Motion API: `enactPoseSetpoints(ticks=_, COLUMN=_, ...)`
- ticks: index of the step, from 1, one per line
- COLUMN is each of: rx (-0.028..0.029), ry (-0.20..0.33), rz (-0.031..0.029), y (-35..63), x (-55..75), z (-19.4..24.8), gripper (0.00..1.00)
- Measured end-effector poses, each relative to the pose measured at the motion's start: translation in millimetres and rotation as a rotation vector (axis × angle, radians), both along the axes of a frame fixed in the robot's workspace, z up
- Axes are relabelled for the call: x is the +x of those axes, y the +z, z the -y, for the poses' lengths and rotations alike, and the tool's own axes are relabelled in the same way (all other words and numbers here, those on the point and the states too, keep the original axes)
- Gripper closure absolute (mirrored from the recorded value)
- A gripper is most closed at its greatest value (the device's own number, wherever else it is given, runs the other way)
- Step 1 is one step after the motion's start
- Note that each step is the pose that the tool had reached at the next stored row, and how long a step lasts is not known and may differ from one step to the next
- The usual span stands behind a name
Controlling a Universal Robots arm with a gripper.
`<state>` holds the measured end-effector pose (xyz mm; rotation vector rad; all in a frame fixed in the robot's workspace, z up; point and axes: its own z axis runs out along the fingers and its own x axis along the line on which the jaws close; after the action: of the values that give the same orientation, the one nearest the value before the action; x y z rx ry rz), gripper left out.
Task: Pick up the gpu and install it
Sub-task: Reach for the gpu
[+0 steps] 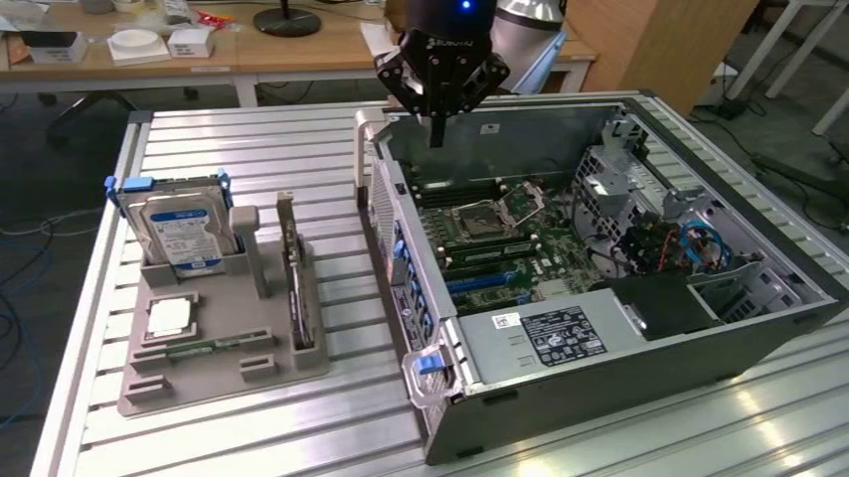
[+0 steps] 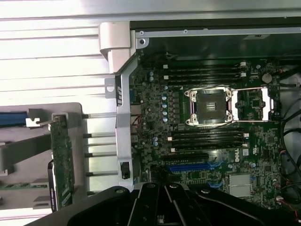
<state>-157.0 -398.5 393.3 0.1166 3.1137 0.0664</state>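
The gpu is a thin dark card standing on edge in a slot of the grey holder tray, to the exterior view's left of the open computer case. In the wrist view the gpu shows its green-dark edge beside the case's metal frame. My gripper hangs above the case's back left corner, over the motherboard, well apart from the gpu. Its fingers are shut and hold nothing. The gripper's black body sits over the blue expansion slot.
A hard drive with a blue-white label stands upright in the tray, with a processor chip and a green memory stick in front of it. The case's walls and drive cage rise around the motherboard. Desks stand behind the ribbed metal table.
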Motion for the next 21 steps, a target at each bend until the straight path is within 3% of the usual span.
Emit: enactPoseSetpoints(ticks=21, rx=0.0001, ry=0.000, rz=0.0001, y=-0.1, x=-18.2, z=0.0, gripper=0.90)
